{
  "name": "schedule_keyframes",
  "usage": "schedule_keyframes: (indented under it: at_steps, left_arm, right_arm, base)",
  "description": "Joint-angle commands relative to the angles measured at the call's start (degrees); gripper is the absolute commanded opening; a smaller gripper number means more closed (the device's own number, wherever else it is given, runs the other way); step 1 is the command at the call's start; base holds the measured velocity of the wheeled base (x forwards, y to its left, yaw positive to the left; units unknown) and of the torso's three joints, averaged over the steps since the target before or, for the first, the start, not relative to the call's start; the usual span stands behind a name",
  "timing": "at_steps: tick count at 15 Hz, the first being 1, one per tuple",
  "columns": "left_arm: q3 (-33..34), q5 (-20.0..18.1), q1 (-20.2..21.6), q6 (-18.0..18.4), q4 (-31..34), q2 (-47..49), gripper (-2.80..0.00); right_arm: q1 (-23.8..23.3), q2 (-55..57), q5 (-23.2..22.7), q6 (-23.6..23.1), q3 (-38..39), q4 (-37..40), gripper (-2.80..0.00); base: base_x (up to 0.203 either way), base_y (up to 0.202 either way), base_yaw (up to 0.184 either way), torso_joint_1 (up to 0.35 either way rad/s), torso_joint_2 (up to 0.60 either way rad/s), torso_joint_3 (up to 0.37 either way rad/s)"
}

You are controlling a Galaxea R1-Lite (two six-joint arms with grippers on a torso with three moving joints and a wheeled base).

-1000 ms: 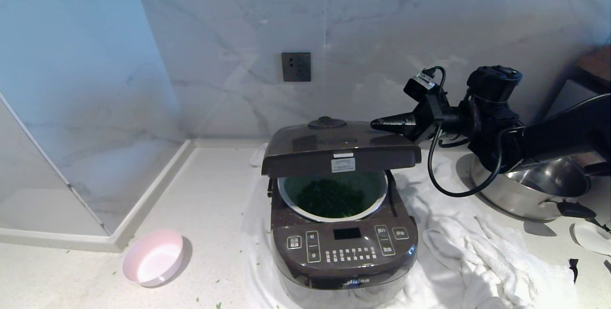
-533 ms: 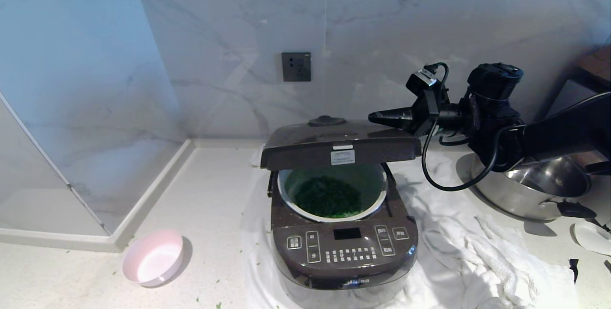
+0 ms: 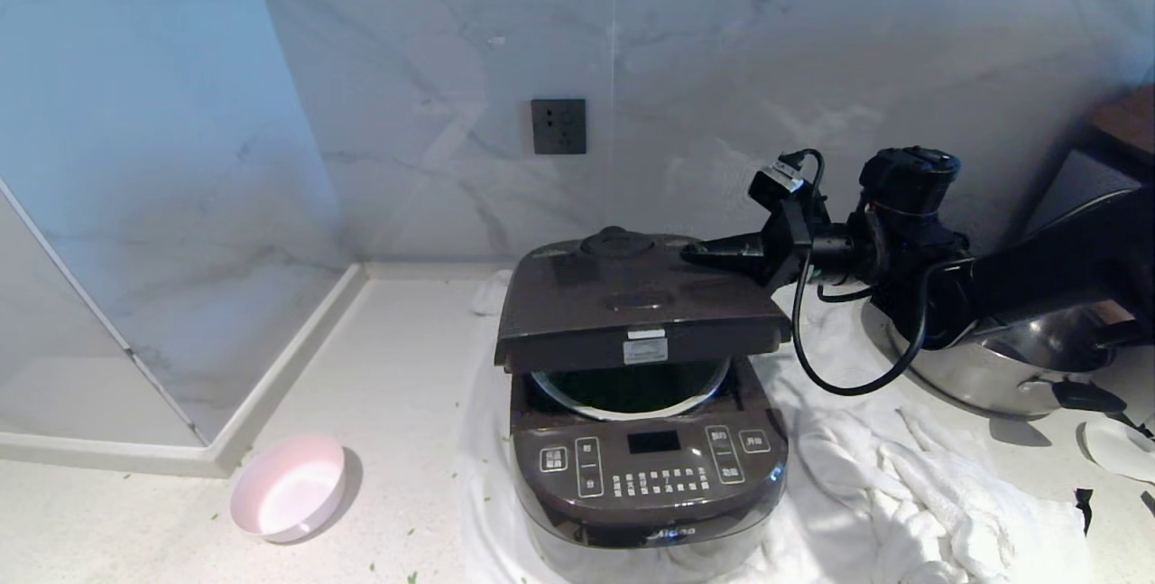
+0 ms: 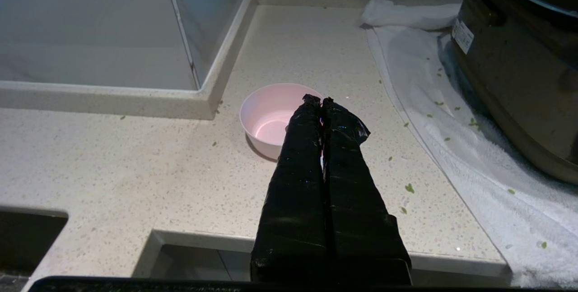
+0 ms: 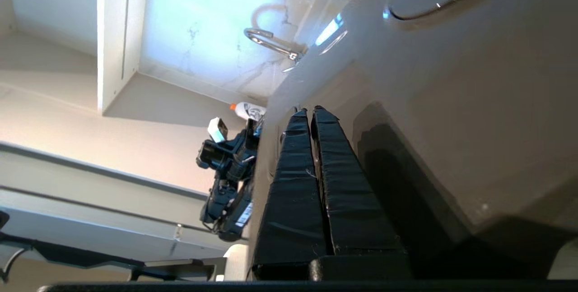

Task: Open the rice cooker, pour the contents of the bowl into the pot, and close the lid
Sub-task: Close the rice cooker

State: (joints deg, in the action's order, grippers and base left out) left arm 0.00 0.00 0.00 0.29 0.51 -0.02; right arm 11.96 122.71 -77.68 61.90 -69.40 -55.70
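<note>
The right gripper (image 3: 690, 252), fingers pressed together and empty, rests on the half-lowered lid (image 3: 632, 300) near its hinge; the latch edge lies forward, over the rice cooker (image 3: 645, 476) on the tabletop (image 3: 379, 367).

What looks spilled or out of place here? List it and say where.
Small green bits lie scattered on the counter and on the white towel beside the rice cooker, near the empty bowl. They look like spill from the pour.
</note>
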Motion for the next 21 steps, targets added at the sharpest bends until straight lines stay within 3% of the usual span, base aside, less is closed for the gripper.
schedule_keyframes:
  at_steps: [1,8,10,16,21]
  left_arm:
    - [0.09,0.00,0.00,-0.03,0.02,0.02,-2.80]
    - [0.09,0.00,0.00,-0.03,-0.06,0.02,-2.80]
    - [0.09,0.00,0.00,-0.03,0.02,0.02,-2.80]
    - [0.09,0.00,0.00,-0.03,0.02,0.02,-2.80]
    - [0.09,0.00,0.00,-0.03,0.02,0.02,-2.80]
  right_arm:
    - [0.26,0.18,-0.54,0.36,1.89,-0.29,-2.80]
    - [0.59,-1.54,-0.29,0.41,3.61,0.19,-2.80]
    - [1.51,-2.35,2.75,0.41,3.05,1.82,-2.80]
    - [1.43,-2.74,6.36,0.16,2.96,5.70,-2.80]
    - [0.18,-7.56,6.23,-3.26,0.08,5.70,-2.80]
  base:
    - [0.000,0.000,0.000,0.000,0.00,0.000]
    - [0.000,0.000,0.000,0.000,0.00,0.000]
    - [0.000,0.000,0.000,0.000,0.00,0.000]
    - [0.000,0.000,0.000,0.000,0.00,0.000]
    - [0.000,0.000,0.000,0.000,0.00,0.000]
